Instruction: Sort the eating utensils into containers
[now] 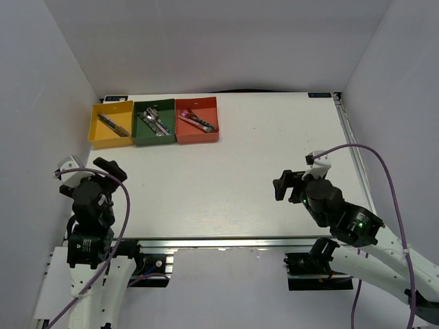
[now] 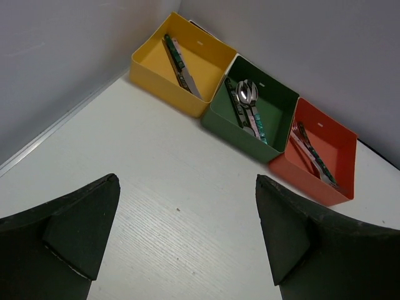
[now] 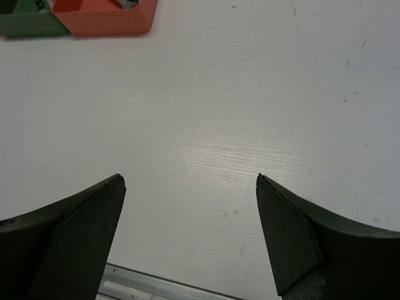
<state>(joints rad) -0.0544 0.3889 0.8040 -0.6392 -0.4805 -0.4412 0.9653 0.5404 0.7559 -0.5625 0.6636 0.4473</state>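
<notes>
Far-left corner: yellow bin (image 1: 111,124), dark green bin (image 1: 153,122) and red-orange bin (image 1: 197,120) stand in one row with no passable gap between them.
Bin tops: open from above; utensils (image 2: 247,106) lie low inside.
Left wall (image 1: 48,103): just beside the yellow bin, tight there.
Table (image 1: 267,151): bare surface from the bins to the near edge.
Left gripper (image 2: 187,231): jaws apart, well apart from the bins.
Right gripper (image 3: 187,231): jaws apart over bare tabletop.
Purple cable (image 1: 374,154): arcs over the table's right edge.

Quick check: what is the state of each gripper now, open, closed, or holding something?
Left gripper: open, holding nothing.
Right gripper: open, holding nothing.
</notes>
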